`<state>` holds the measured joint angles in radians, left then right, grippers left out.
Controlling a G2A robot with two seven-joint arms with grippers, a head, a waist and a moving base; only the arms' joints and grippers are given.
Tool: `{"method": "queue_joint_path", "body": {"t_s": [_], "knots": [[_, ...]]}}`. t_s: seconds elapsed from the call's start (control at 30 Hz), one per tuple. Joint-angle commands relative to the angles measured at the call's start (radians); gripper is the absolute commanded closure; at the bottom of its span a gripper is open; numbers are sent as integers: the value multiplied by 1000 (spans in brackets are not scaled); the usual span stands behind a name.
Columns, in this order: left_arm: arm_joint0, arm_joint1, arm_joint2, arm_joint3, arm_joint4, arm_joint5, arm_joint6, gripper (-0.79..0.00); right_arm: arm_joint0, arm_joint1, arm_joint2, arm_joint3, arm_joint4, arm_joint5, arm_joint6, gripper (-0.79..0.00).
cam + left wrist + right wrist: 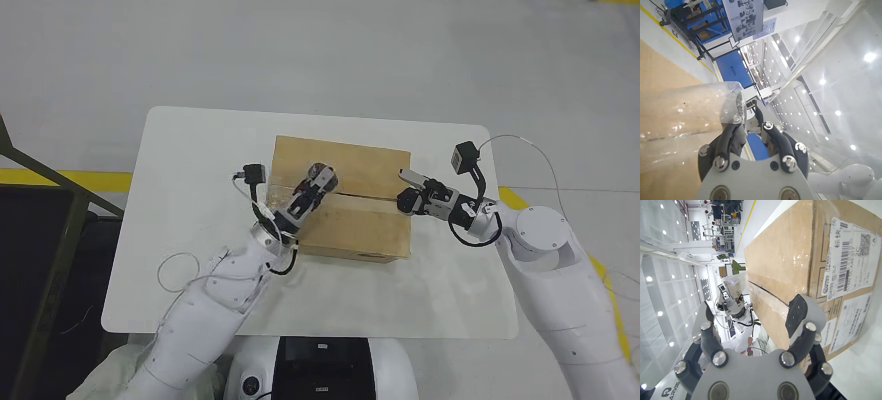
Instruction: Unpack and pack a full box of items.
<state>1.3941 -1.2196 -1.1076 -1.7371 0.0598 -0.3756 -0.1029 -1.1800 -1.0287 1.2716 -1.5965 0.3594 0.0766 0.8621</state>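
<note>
A sealed cardboard box [350, 225] sits in the middle of the white surface [190, 200] as the unpacking step opens. The left gripper [315, 183], above the centre seam [768, 292], has its fingers [759, 115] parting, with one against a strip of clear tape [687, 106] that lifts away from the lid. The right gripper [408, 192] hovers at the box's labelled end, fingers [797, 311] spread wide and holding nothing. The flaps appear closed, so the task looks barely begun. The next move likely calls for drawing the tape along the seam until it comes free, perhaps with the right gripper steadying the box.
</note>
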Motion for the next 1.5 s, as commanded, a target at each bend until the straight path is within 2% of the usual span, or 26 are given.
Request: {"method": "queue_joint_path", "body": {"t_s": [0.0,0.13,0.23,0.33,0.37,0.4,0.43,0.47,0.73,1.13,1.47], "knots": [[-10,-3,12,12,19,6,3,-151,0,0,0,0,0,0,0,-785],[-27,-8,30,33,56,44,-8,-262,0,0,0,0,0,0,0,-785],[-34,-11,36,41,73,70,-15,-289,0,0,0,0,0,0,0,-785],[-41,-14,40,47,88,93,-23,-351,0,0,0,0,0,0,0,-785],[-44,-15,42,49,92,100,-26,-456,0,0,0,0,0,0,0,-785],[-46,-15,43,50,98,106,-28,-610,0,0,0,0,0,0,0,-785],[-49,-16,45,51,103,111,-30,-656,0,0,0,0,0,0,0,-785],[-50,-17,47,53,105,115,-32,-785,0,0,0,0,0,0,0,-785],[-52,-23,55,32,122,113,-37,-785,0,0,0,0,0,0,0,-785],[-32,-30,45,-15,176,5,42,-785,0,0,0,0,0,0,0,-785],[49,-15,-42,-134,260,82,17,-785,0,0,0,0,0,0,0,-785]]}}
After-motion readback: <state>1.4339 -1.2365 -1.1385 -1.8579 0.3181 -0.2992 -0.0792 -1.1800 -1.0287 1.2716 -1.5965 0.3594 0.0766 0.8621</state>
